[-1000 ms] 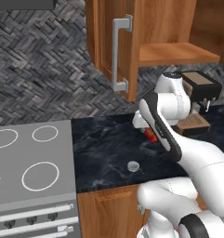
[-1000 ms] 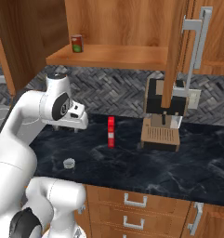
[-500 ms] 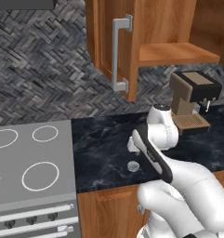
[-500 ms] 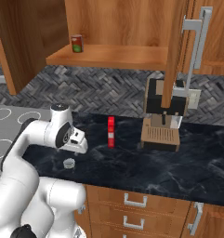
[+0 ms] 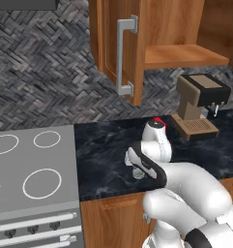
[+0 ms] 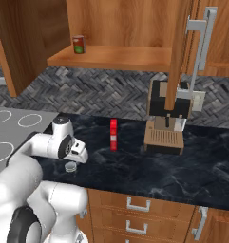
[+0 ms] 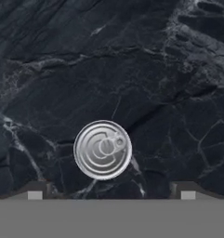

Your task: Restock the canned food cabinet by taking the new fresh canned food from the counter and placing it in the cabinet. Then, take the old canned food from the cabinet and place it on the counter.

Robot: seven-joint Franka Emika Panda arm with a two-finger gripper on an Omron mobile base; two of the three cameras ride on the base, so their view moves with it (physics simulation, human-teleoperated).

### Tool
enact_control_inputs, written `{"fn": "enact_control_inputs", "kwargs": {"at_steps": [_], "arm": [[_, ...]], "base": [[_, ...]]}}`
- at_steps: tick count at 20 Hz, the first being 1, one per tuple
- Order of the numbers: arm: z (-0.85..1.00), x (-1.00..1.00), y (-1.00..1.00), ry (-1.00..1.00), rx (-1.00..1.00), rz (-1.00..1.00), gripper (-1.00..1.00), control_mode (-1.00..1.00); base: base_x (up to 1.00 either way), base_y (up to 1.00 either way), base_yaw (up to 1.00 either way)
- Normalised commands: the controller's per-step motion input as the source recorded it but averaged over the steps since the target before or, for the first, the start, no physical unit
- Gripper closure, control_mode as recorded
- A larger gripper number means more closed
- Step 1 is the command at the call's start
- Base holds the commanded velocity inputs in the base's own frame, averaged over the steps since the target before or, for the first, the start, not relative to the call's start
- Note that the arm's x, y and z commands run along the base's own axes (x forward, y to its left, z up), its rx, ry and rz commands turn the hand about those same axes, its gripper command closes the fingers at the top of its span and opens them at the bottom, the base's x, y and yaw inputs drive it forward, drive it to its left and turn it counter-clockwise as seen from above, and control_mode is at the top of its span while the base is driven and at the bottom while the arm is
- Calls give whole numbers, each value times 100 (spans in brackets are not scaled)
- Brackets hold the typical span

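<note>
Our gripper (image 7: 111, 194) hangs with fingers spread wide above the tin (image 7: 102, 149), which lies on the counter (image 7: 178, 69) near its front edge. The tin sits off-centre between the fingers, so closing could nudge it aside.

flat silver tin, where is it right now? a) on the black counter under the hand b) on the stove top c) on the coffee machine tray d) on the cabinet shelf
a: the flat silver tin lies lid-up on the veined black counter, straight below the gripper, whose jaws stand apart on either side of it and touch nothing.
</note>
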Motion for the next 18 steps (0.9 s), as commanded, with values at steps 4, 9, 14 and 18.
{"fn": "enact_control_inputs", "kwargs": {"at_steps": [4, 9, 14, 18], "arm": [[-29, 32, 4, 1, -5, -3, -100, -100], [-57, -3, 1, 6, -6, 0, -100, -100], [-27, 1, 1, 0, 0, 0, -100, -100], [-39, 0, 0, 0, 0, 0, -100, -100]], "base": [[0, 0, 0], [0, 0, 0], [0, 0, 0], [0, 0, 0]]}}
